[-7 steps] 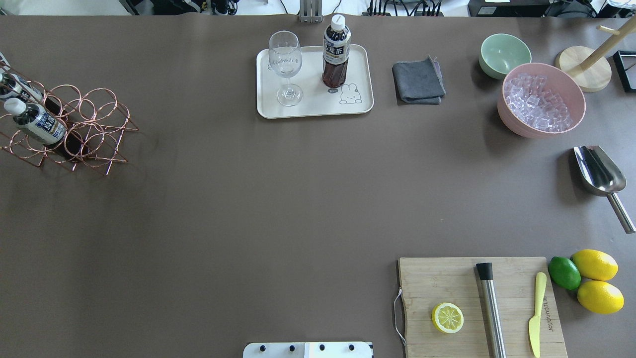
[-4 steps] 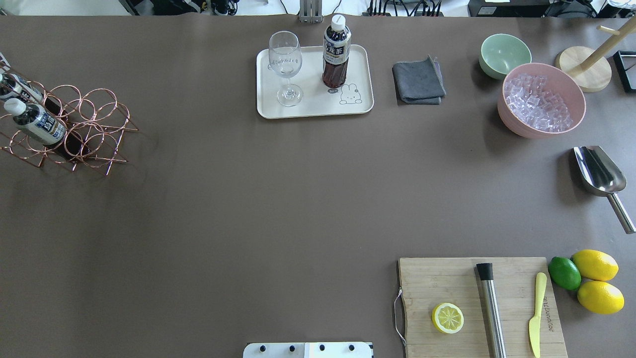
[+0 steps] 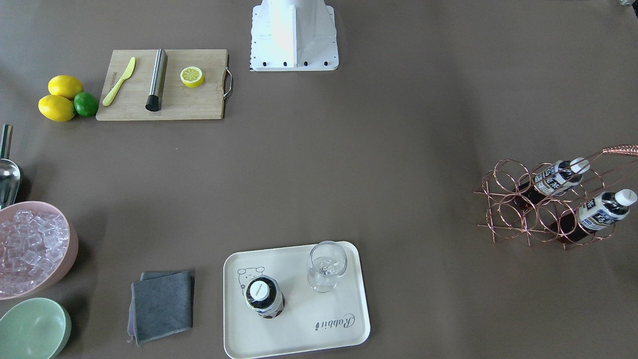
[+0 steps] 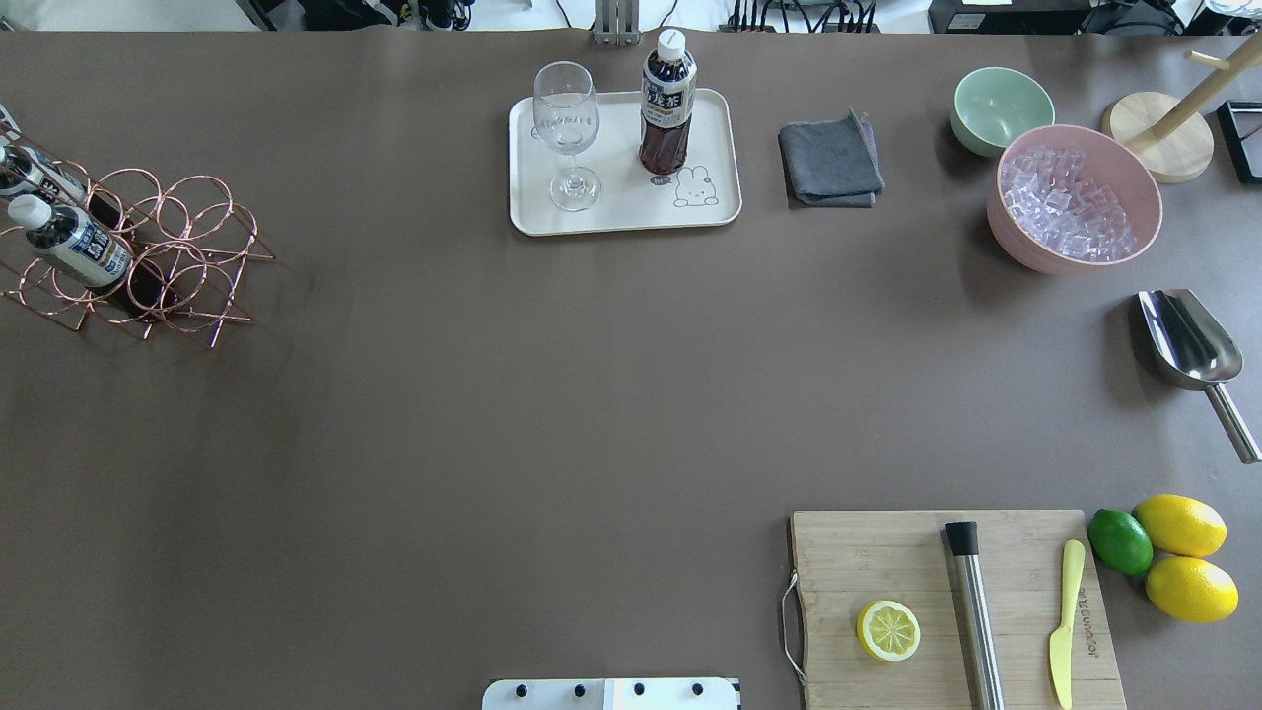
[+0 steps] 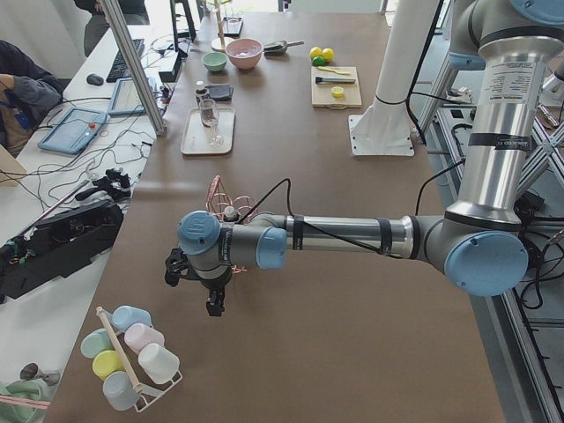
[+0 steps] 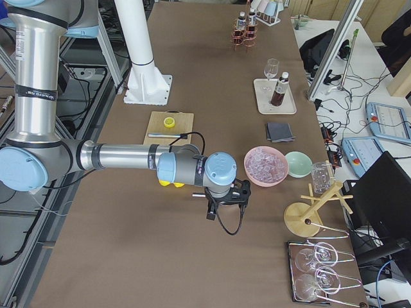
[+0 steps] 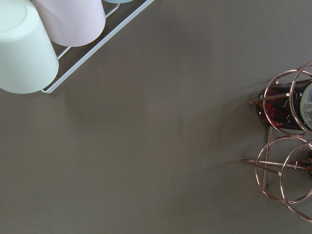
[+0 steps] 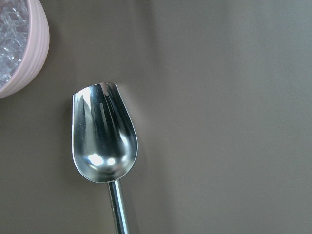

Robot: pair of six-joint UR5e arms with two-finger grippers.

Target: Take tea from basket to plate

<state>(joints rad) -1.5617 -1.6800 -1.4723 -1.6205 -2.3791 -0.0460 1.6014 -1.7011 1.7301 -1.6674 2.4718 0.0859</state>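
Note:
One tea bottle (image 4: 666,104) stands upright on the cream plate (image 4: 616,148), also seen in the front view (image 3: 264,297) on the plate (image 3: 259,339). Two more tea bottles (image 4: 79,247) (image 4: 30,173) lie tilted in the copper wire basket (image 4: 187,247) at the table's left; part of the basket shows in the left wrist view (image 7: 282,170). My left gripper (image 5: 214,304) hangs over the table past the basket, shown only in the left side view. My right gripper (image 6: 221,204) hangs near the pink bowl, shown only in the right side view. I cannot tell whether either is open or shut.
A clear glass (image 4: 566,128) shares the plate. A grey cloth (image 4: 830,161), green bowl (image 4: 1001,108), pink bowl of ice (image 4: 1075,197), metal scoop (image 4: 1188,340) and cutting board (image 4: 946,602) with lemons sit on the right. A cup rack (image 7: 29,48) lies beyond the basket.

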